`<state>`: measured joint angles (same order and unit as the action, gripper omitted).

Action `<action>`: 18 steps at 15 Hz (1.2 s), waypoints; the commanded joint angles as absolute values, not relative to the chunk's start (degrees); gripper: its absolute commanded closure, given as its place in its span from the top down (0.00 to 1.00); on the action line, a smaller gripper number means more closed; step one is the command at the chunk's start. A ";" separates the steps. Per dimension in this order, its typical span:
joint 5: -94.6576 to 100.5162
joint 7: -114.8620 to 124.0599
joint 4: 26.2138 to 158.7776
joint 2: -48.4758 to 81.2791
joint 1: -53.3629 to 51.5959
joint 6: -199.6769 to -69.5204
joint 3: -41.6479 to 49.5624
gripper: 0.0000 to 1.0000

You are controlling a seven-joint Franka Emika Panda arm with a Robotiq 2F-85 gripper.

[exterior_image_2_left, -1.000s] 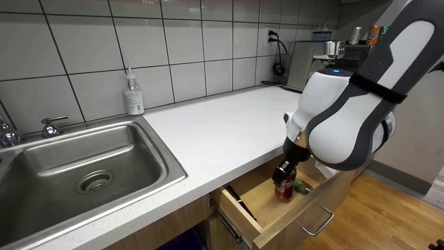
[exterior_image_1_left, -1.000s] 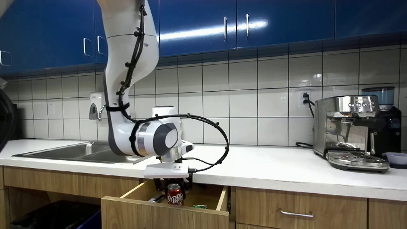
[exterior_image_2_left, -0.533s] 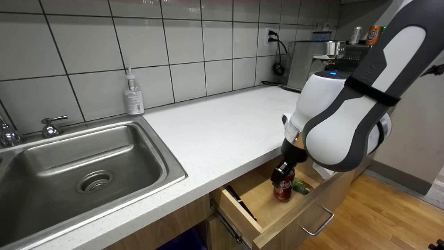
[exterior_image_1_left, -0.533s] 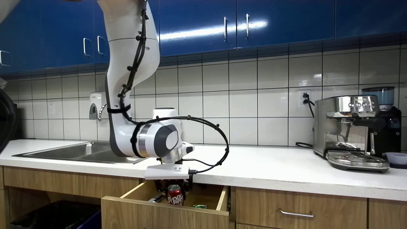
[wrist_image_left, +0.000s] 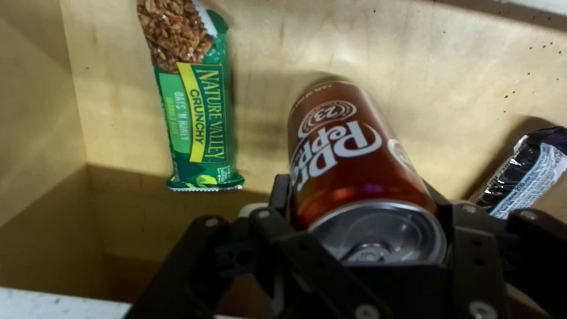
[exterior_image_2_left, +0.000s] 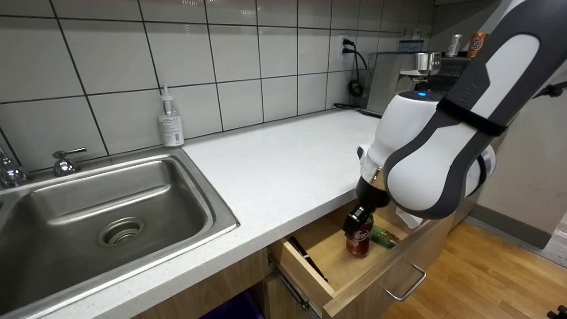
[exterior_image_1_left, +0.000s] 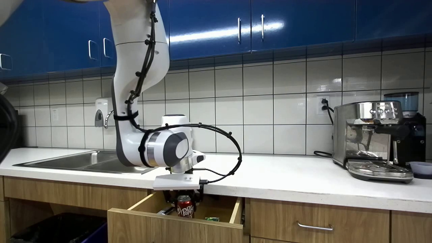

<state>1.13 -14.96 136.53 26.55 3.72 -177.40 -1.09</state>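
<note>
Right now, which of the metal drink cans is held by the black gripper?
The dark red Dr Pepper can, inside the open wooden drawer: the gripper clasps it. The silver can and orange can stand farther back, untouched.

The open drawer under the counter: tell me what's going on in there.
A robot arm reaches down into the open drawer, its tool closed on a red Dr Pepper can. The can is inside the drawer; I can't tell whether it is resting there or slightly lifted. A green granola bar and a dark-wrapped item lie in the drawer too, neither one held.
</note>
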 commanded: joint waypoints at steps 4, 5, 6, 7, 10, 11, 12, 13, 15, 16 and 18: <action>3.32 -13.75 134.97 27.04 4.72 -177.97 -2.27 0.39; 3.34 -13.74 134.80 27.15 4.75 -177.97 -2.37 0.39; 3.38 -13.74 134.66 27.26 4.73 -177.98 -2.41 0.39; 3.42 -13.74 134.52 27.37 4.74 -177.99 -2.49 0.39; 3.44 -13.79 134.11 27.75 4.90 -178.09 -2.69 0.39; 3.39 -13.81 133.97 27.86 4.98 -178.04 -2.80 0.39; 3.40 -13.83 133.86 27.97 4.99 -178.07 -2.85 0.39; 3.37 -13.92 133.74 28.10 5.15 -178.07 -3.05 0.39; 3.41 -14.03 133.52 28.39 5.23 -177.98 -3.25 0.39; 3.43 -14.08 133.50 28.46 5.26 -178.03 -3.37 0.39; 3.38 -14.23 133.48 28.38 5.56 -178.16 -3.95 0.39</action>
